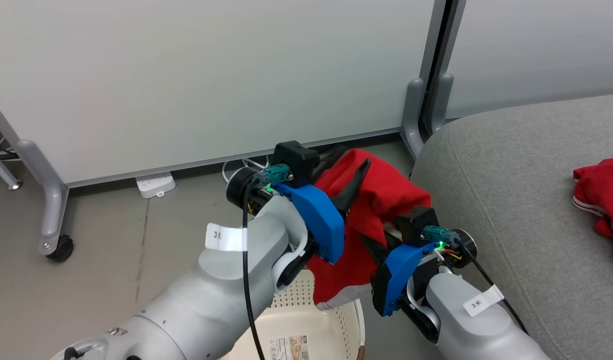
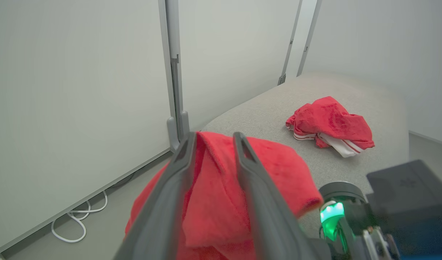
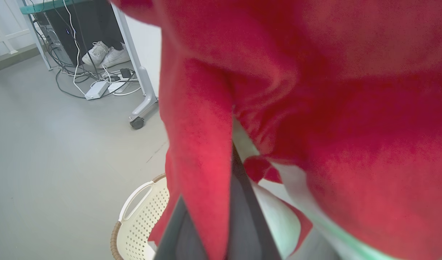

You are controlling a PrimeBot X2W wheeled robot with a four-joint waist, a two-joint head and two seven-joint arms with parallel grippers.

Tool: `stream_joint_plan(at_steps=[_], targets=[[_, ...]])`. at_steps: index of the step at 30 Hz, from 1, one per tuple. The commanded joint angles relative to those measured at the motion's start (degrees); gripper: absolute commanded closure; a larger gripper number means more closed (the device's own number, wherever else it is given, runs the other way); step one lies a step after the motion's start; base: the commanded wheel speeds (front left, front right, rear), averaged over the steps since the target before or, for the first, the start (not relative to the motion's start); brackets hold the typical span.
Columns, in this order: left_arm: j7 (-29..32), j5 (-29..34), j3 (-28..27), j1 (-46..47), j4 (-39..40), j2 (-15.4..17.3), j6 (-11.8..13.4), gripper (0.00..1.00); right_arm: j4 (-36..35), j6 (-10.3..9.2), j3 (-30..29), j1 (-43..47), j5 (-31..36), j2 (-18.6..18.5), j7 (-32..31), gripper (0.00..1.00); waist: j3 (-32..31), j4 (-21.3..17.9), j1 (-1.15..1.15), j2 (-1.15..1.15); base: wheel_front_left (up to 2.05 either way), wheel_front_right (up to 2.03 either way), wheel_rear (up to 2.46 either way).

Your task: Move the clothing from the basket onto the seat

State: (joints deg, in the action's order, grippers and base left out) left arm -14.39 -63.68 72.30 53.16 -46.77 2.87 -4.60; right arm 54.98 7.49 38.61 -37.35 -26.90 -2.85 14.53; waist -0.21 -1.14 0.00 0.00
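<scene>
A red garment [image 1: 381, 200] hangs in the air above the cream basket [image 1: 336, 320], just left of the grey sofa [image 1: 511, 210]. My left gripper [image 1: 355, 156] is opening at its upper fold; in the left wrist view the cloth [image 2: 221, 187] lies between both fingers [image 2: 246, 162]. My right gripper [image 1: 381, 242] holds it lower down, its fingertips hidden under the fabric. In the right wrist view a red strip [image 3: 202, 144] runs between the dark fingers [image 3: 242, 216], above the basket's handle [image 3: 141, 202]. A second red garment [image 1: 599, 192] with white trim lies bunched on the sofa [image 2: 264, 112].
Pale partition panels on grey wheeled legs [image 1: 51, 210] stand behind. A white power strip [image 1: 156, 184] and cables lie at their foot. The right wrist view has a partition leg with caster [image 3: 138, 121], more cables and white shoes [image 3: 105, 54] on the grey floor.
</scene>
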Motion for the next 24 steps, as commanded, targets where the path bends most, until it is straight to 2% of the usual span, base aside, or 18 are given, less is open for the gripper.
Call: stream_joint_plan(at_steps=[1, 4, 6, 16, 24], targets=[[-0.33, 0.56, -0.43, -0.47, -0.39, 0.04, 0.10, 0.00, 0.17, 0.01, -0.08, -0.79, -0.18, -0.07, 0.44, 1.00, 0.04, -0.04, 0.00, 0.00, 0.00, 0.00, 0.00], [-0.77, 2.01, -2.46, -2.55, -0.27, 1.04, 0.10, 0.00, 0.26, 0.01, -0.58, -0.98, 0.13, -0.07, 0.50, 1.00, 0.26, -0.14, 0.00, 0.00, 0.00, 0.00, 0.00], [-0.82, 4.04, -5.69, -4.13, 1.59, 2.29, 0.05, 0.00, 0.29, 0.01, -1.05, -1.07, 0.61, -0.07, 0.62, 1.00, 0.47, -0.15, 0.00, 0.00, 0.00, 0.00, 0.00], [-0.82, 20.08, -23.53, -21.03, 16.16, 8.33, -0.96, 0.00, -2.26, 0.01, -4.79, -0.49, 2.92, -0.07, 0.73, 1.00, 1.59, -0.24, 0.00, 0.00, 0.00, 0.00, 0.00], [-0.83, 30.25, -35.20, -33.17, 22.65, 9.88, -2.40, 0.00, -6.88, 0.01, -7.21, 0.50, 5.47, -0.07, 0.75, 1.00, 2.37, -1.00, 0.00, 0.00, 0.00, 0.00, 0.00]])
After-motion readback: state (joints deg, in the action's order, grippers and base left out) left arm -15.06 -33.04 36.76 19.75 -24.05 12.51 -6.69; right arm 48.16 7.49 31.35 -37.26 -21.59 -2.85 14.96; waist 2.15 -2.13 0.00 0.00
